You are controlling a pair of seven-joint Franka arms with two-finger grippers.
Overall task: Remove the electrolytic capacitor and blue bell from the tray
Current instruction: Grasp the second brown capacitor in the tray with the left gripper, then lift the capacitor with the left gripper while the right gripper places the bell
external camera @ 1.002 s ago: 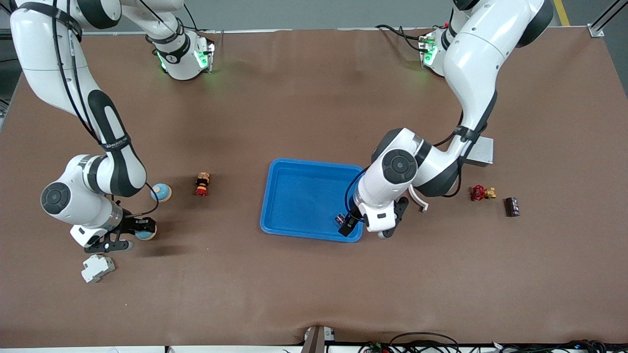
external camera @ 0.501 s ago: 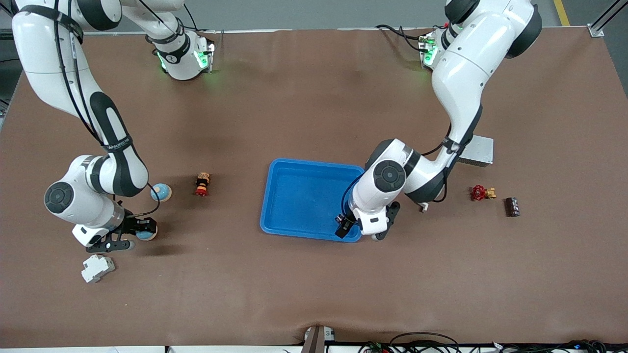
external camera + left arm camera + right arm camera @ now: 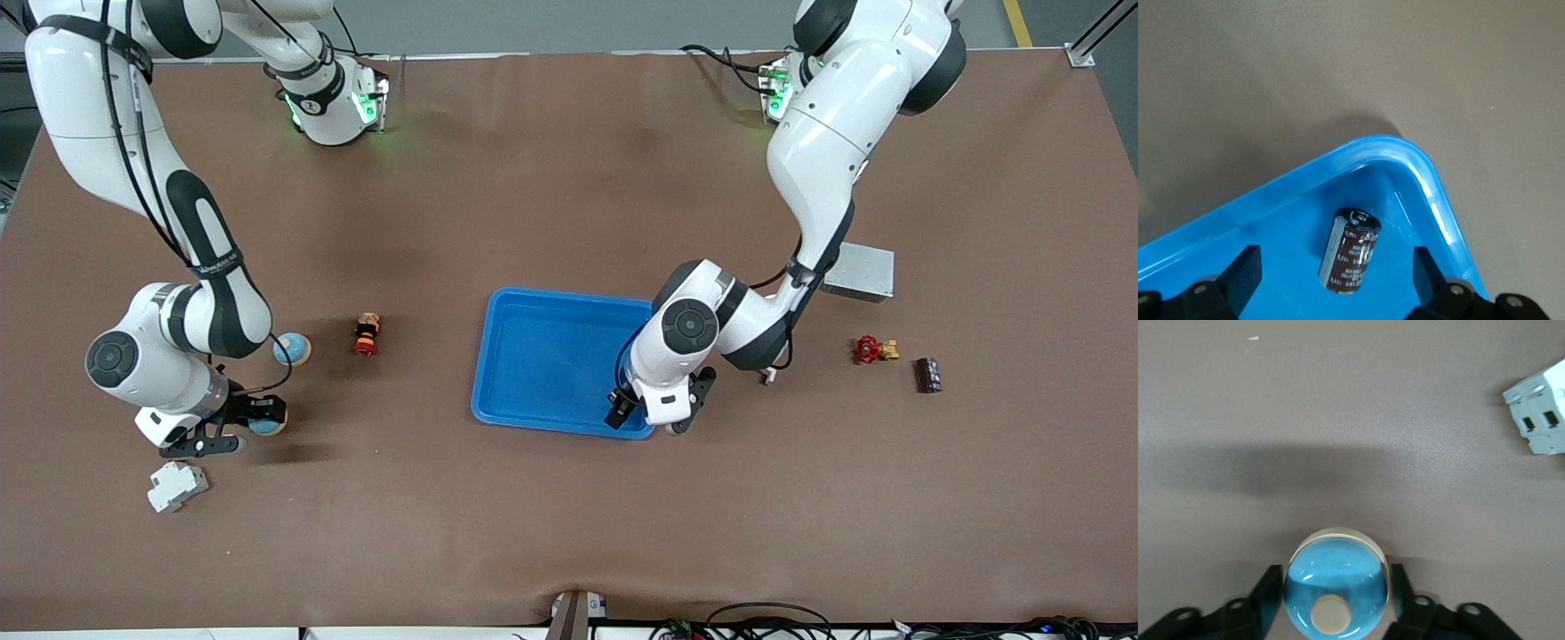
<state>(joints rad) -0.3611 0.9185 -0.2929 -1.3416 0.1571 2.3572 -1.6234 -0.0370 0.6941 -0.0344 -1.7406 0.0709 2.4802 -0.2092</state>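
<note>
Blue tray (image 3: 1431, 193): smooth, glossy plastic with bright highlights along its rounded rim. Capacitor (image 3: 1350, 251): dark shiny printed sleeve, lying in the tray. Desk (image 3: 569, 516): covered by a matt brown sheet, slightly wrinkled. Bell (image 3: 1336, 590): glossy blue dome, cream matt button and rim. Grey block (image 3: 1541, 413): matt moulded plastic. Metal box (image 3: 858, 271): dull silver finish.

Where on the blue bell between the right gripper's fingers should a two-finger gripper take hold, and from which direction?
Grip the blue bell across its round dome, low near the pale base rim, coming straight down from above. The dome sits upright with its button on top, so its sides offer two matching curved faces. The right gripper already brackets it this way.
</note>
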